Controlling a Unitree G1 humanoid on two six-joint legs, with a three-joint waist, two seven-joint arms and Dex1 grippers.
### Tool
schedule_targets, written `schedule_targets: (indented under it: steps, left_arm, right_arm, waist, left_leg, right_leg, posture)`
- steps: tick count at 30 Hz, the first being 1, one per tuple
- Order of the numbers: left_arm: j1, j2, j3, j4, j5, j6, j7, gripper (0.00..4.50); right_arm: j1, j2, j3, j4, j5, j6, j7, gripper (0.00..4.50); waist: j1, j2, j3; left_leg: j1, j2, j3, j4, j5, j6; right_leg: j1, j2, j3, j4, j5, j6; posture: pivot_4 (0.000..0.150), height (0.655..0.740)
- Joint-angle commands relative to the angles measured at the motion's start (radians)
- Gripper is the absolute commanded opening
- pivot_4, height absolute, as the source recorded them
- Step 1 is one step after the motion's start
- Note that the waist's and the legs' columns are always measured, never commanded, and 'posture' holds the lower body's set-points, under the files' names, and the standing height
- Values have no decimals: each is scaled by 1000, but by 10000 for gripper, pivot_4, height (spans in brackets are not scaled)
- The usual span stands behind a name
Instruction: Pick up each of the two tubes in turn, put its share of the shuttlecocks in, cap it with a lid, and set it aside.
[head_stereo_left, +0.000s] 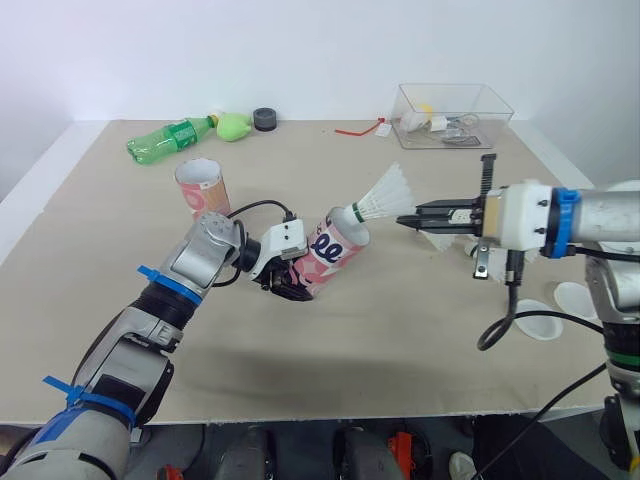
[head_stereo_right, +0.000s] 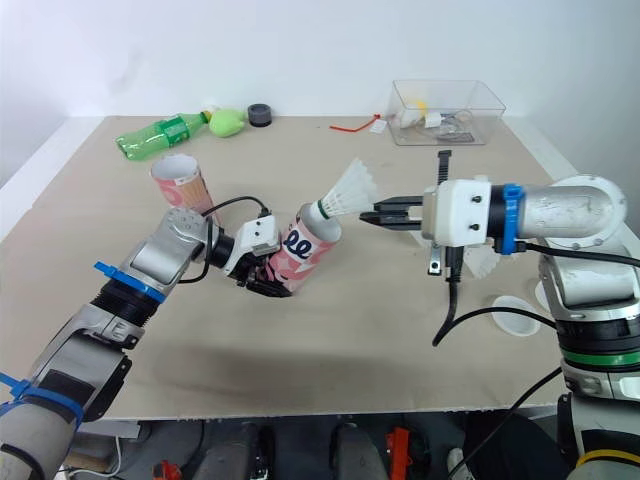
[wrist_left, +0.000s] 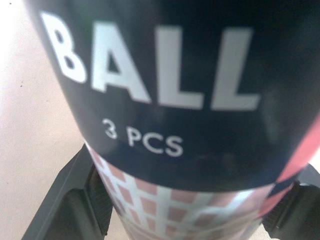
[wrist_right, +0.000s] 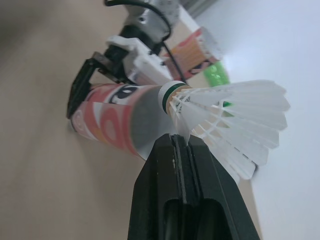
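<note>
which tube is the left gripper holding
The tilted pink tube with a shuttlecock at its mouth, clamped in the left gripper; the other tube stands upright, free, nearer the green bottle.

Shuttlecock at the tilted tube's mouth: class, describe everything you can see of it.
The shuttlecock has a white, ribbed, flared skirt of overlapping feathers and a white head ringed by a dark green band. It hangs tilted above the table, head pointing down into the open mouth of the pink tube, skirt fanning up and away. The head sits at the rim; how far inside cannot be told. The right tool pinches the skirt's lower edge.
</note>
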Motion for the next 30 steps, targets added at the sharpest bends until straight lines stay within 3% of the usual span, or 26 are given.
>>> schedule_targets:
  steps: [1, 11, 14, 21, 30]
  left_arm:
    - [-18, -6, 8, -31, -12, 5, 2, 32245]
    - [-10, 0, 8, -48, -12, 12, 1, 32245]
    - [-2, 4, 6, -55, -11, 15, 1, 32245]
    - [-7, 7, 7, -52, -12, 20, -1, 32245]
    - [-5, 10, 8, -48, -14, 14, -3, 32245]
  right_arm:
    - [-36, 7, 28, 4, -31, -38, 17, 992]
    - [-129, 39, 75, 86, -66, -60, 41, 992]
    - [-164, 51, 71, 82, -43, -37, 54, 9532]
    - [-139, 36, 5, 73, 37, 56, 35, 43230]
    - [156, 36, -346, 70, 137, 518, -368, 44637]
  waist:
    - [1, 0, 0]
    - [0, 0, 0]
    - [0, 0, 0]
    - [0, 0, 1]
    - [3, 0, 0]
  left_leg:
    - [0, 0, 0, 0, 0, 0]
    - [-1, 0, 0, 0, 0, 0]
    - [-1, 0, 0, 0, 0, 0]
    - [-1, 0, 0, 0, 0, 0]
    - [-1, -1, 0, 0, 0, 0]
  right_leg:
    - [0, 0, 0, 0, 0, 0]
    - [-1, 0, 0, 0, 0, 1]
    - [-1, 0, 0, 1, 1, 0]
    - [-1, 0, 0, 1, 1, -1]
    - [0, -3, -1, 0, 2, -3]
  posture:
    - [1500, 7400]
    - [1500, 7400]
    - [1500, 7400]
    - [1500, 7400]
    - [1500, 7400]
